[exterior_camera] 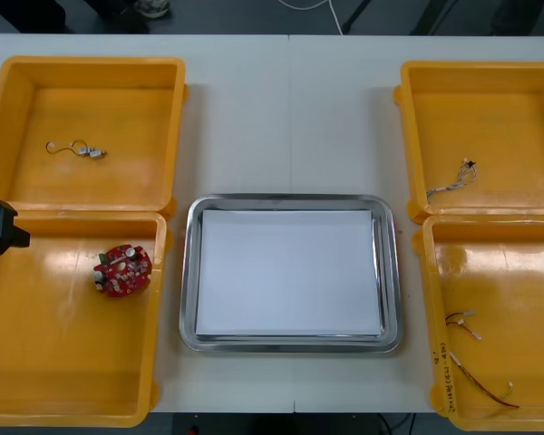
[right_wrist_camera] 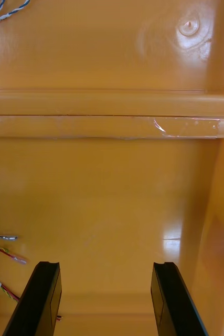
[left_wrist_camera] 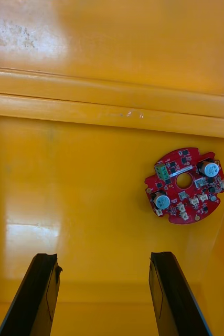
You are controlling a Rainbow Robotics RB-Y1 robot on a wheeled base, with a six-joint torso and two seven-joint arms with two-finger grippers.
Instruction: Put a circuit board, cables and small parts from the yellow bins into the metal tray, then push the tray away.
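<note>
A round red circuit board [exterior_camera: 122, 270] lies in the near left yellow bin [exterior_camera: 36, 381]. My left gripper [left_wrist_camera: 104, 257] hangs open over that bin's floor. The circuit board [left_wrist_camera: 185, 185] lies a little beyond its fingertips, off to one side. A black part of my left arm [exterior_camera: 0, 227] shows at the bin's outer edge. My right gripper [right_wrist_camera: 105, 265] is open over the near right bin [exterior_camera: 526, 272], with red and yellow cables [right_wrist_camera: 4, 252] beside one finger [right_wrist_camera: 43, 294]. The metal tray [exterior_camera: 189, 272], white inside, lies between the bins.
The far left bin [exterior_camera: 36, 100] holds a small metal part on a thin wire [exterior_camera: 77, 149]. A twisted blue and white cable [exterior_camera: 453, 179] lies in the far right bin [exterior_camera: 526, 109]. Red and yellow cables [exterior_camera: 471, 353] lie in the near right bin. Raised rims [left_wrist_camera: 112, 105] divide the paired bins.
</note>
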